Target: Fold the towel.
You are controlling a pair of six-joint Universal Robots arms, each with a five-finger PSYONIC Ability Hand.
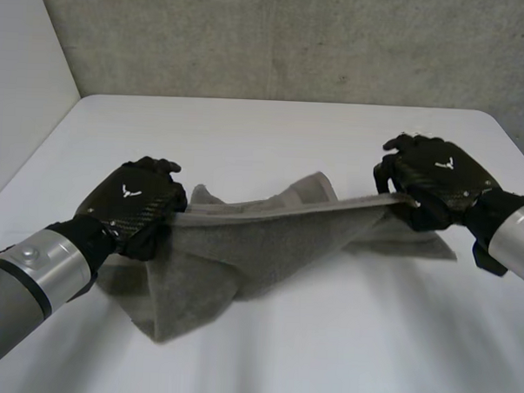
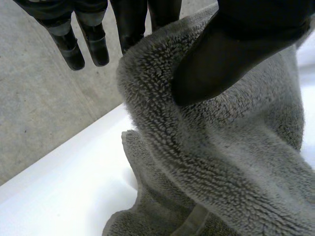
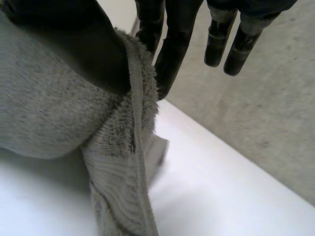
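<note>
A grey terry towel [image 1: 242, 248] is stretched between my two hands above the white table [image 1: 273, 136], its lower part sagging onto the tabletop. My left hand [image 1: 135, 204] pinches the towel's left end; in the left wrist view the thumb [image 2: 221, 59] presses the pile [image 2: 231, 162] against the fingers [image 2: 133, 24]. My right hand [image 1: 437, 178] pinches the right end. There the thumb [image 3: 74, 44] clamps the hemmed edge [image 3: 133, 132] against the fingers [image 3: 172, 44]. The top edge runs taut from one hand to the other.
The table ends at a grey concrete wall [image 1: 295, 41] at the back. A pale wall [image 1: 24, 73] stands to the left. Bare tabletop lies in front of the towel and behind it.
</note>
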